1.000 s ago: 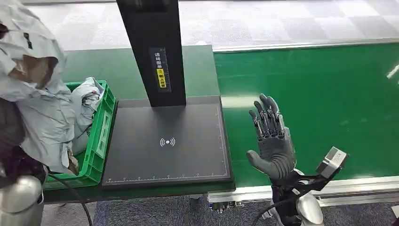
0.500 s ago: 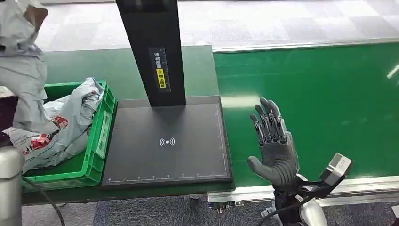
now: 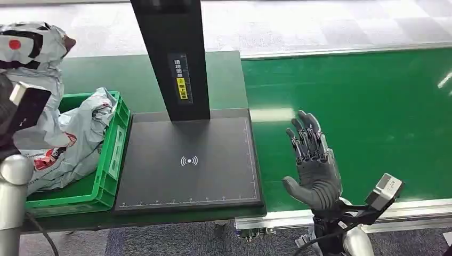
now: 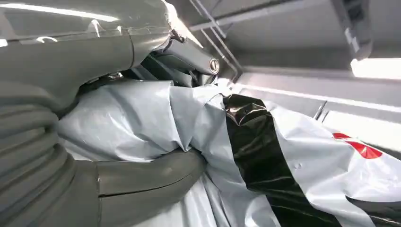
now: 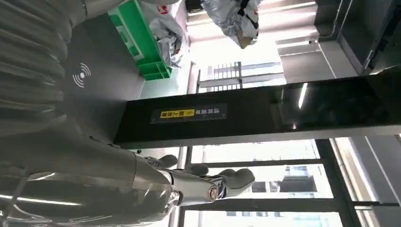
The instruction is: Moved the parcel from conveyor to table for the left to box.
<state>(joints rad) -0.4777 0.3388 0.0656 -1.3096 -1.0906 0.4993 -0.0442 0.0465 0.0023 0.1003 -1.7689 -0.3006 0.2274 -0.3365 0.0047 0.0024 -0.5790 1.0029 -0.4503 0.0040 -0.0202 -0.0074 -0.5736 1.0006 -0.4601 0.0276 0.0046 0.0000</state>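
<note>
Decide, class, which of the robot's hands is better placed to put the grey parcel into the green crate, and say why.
The left hand. It already holds the grey parcel up beside the green crate, while the right hand hovers open over the conveyor, far from the crate.

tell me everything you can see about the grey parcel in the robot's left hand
The grey plastic mailer parcel is a soft, crumpled poly bag with a glossy black band and red printing. The left hand grips it, thumb and fingers pressed into its folds. It is held up above the green plastic crate, which holds other grey mailer bags, at the left of the head view. It looks limp and creased.
</note>
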